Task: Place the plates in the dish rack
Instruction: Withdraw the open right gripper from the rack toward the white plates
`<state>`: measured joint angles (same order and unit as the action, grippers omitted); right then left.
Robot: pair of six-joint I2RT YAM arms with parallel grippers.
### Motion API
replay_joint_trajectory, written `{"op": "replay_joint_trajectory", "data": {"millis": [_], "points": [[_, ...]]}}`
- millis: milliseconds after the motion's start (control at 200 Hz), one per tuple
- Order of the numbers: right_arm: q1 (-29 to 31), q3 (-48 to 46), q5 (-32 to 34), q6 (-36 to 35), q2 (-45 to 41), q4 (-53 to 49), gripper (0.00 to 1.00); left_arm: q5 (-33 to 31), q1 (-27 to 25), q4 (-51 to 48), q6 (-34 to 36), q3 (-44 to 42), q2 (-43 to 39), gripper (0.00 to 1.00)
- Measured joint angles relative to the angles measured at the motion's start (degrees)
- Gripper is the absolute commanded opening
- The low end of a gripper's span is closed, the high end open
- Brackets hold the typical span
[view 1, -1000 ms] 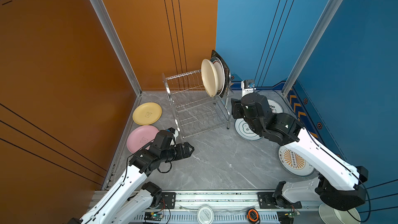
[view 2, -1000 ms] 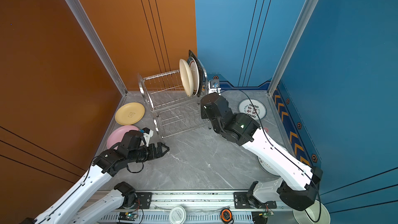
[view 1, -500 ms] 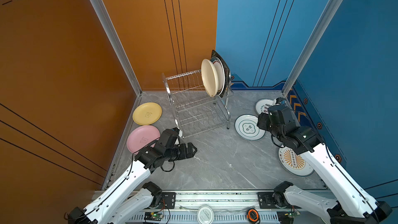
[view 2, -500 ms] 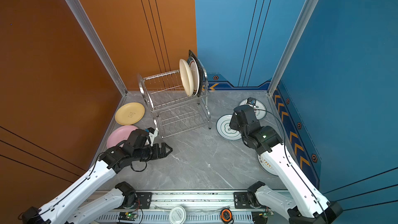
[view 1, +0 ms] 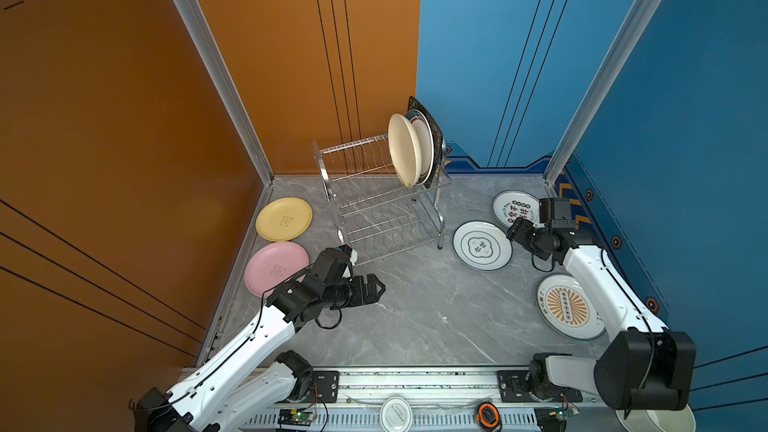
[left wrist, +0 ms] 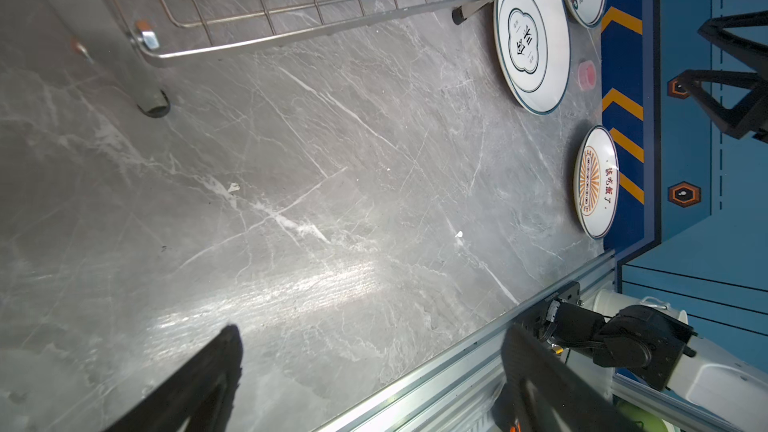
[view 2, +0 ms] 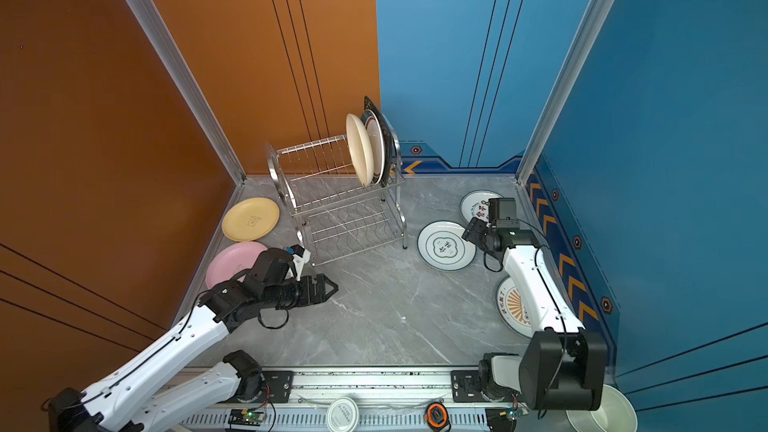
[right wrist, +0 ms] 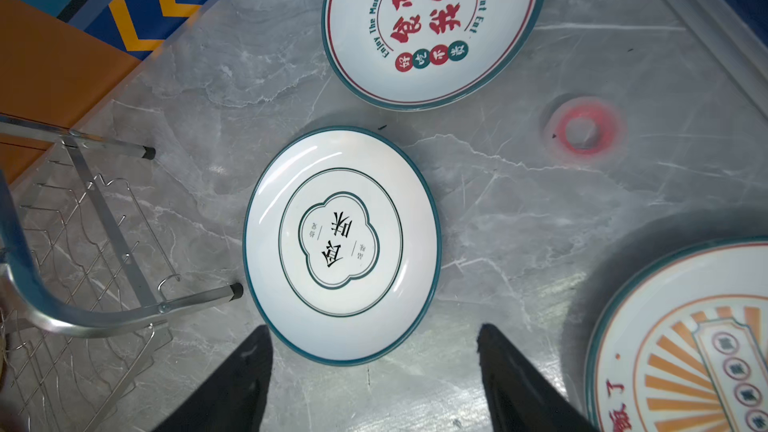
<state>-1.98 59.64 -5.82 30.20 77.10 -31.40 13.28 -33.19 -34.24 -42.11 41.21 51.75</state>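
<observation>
The dish rack (view 1: 382,201) (view 2: 340,205) stands at the back with a beige plate (view 1: 403,155), a white one and a black square one upright in its upper tier. A yellow plate (view 1: 284,219) and a pink plate (view 1: 274,268) lie flat to its left. To its right lie a green-rimmed plate (view 1: 482,246) (right wrist: 340,243), a red-character plate (view 1: 515,209) (right wrist: 432,22) and a sunburst plate (view 1: 567,307) (right wrist: 685,347). My right gripper (view 1: 513,232) (right wrist: 374,330) hangs open and empty over the green-rimmed plate's near edge. My left gripper (view 1: 380,286) (left wrist: 372,332) is open and empty above bare floor.
A small red ring (right wrist: 582,130) lies on the floor between the right-hand plates. A white bucket (view 1: 656,419), a round white lid (view 1: 395,411) and an orange tape measure (view 1: 487,413) sit by the front rail. Walls close in the left, back and right.
My right arm has swung from beside the rack out to the right, over the green-rimmed plate, and its jaws have widened. My left gripper has edged slightly to the right.
</observation>
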Motion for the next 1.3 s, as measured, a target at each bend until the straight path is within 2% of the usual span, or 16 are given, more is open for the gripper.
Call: {"op": "replay_joint_trajectory", "data": {"millis": [340,440,591,891,1296], "points": [[-2.82,9.4,-7.23,-1.75,17.11,4.68,0.9,0.02,-0.55,3.67,-0.92,-0.39,2.38,0.98],[-2.97,13.07,-8.87,-2.27,22.08,5.64,0.91,0.02,-0.63,4.11,-1.05,-0.74,2.45,0.98],[-2.95,17.88,-10.62,-2.99,28.92,6.05,0.89,0.02,-0.63,4.63,-1.51,-1.25,2.71,0.98],[-1.75,26.53,-12.28,-4.31,36.76,5.99,0.76,0.0,-0.63,6.32,-1.9,-1.27,5.68,0.98],[2.16,37.62,-12.66,-6.88,46.64,2.99,0.72,-0.02,-0.63,6.91,-2.14,-1.27,6.99,0.98]]}}
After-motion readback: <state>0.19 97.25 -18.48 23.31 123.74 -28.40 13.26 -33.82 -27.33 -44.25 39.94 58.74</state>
